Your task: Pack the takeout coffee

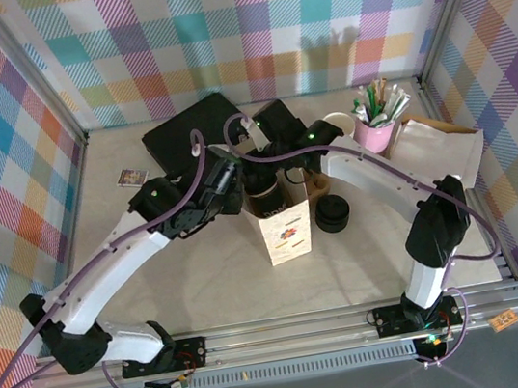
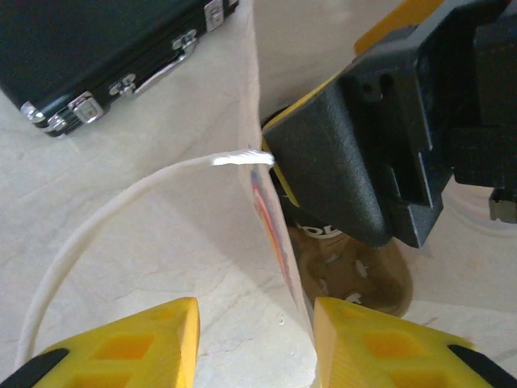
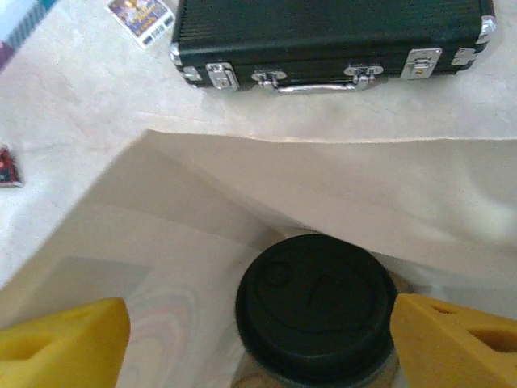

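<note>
The takeout coffee stands inside an upright white paper bag (image 1: 286, 234). Its black lid (image 3: 315, 303) shows from above in the right wrist view, and its brownish body (image 2: 355, 279) shows in the left wrist view. My right gripper (image 3: 258, 343) hovers over the bag's mouth, open. Its left finger is well clear of the lid and its right finger sits at the lid's edge. My left gripper (image 2: 254, 347) is open astride the bag's wall (image 2: 271, 218), which runs close to the right fingertip (image 2: 380, 347). The bag's white cord handle (image 2: 121, 202) loops off to the left.
A black latched case (image 1: 193, 140) lies behind the bag. A low stack of black lids (image 1: 332, 212) stands just right of it. A pink cup of sticks (image 1: 378, 127), a white cup (image 1: 339, 126) and a flat paper bag (image 1: 443, 152) sit at the back right. A small card (image 1: 130, 178) lies at the left.
</note>
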Motion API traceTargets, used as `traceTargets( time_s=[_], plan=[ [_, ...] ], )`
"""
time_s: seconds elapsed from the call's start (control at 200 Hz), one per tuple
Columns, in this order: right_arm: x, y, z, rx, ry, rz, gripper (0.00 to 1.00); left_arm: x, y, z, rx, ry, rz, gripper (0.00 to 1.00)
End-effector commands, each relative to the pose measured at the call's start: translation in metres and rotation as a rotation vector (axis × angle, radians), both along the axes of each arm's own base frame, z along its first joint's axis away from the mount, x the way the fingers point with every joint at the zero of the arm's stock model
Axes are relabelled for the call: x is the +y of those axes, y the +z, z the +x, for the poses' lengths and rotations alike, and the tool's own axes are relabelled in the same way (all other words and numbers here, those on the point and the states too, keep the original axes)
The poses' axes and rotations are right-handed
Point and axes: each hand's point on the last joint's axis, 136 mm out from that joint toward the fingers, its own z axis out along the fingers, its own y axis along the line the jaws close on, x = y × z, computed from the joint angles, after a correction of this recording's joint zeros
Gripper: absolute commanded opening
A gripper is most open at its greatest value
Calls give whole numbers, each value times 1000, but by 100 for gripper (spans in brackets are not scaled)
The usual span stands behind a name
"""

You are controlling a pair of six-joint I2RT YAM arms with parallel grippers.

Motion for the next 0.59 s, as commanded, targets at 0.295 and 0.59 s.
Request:
traceTargets(
  time_s=[0.295,0.59],
  plan=[
    [7,67,-7,-104,47,170,71,-41,39,-2,-158,-222,-213,56],
    [-8,114,4,-194,-50,196,75,-53,75,-2,-297,-318,-277,62]
  ],
)
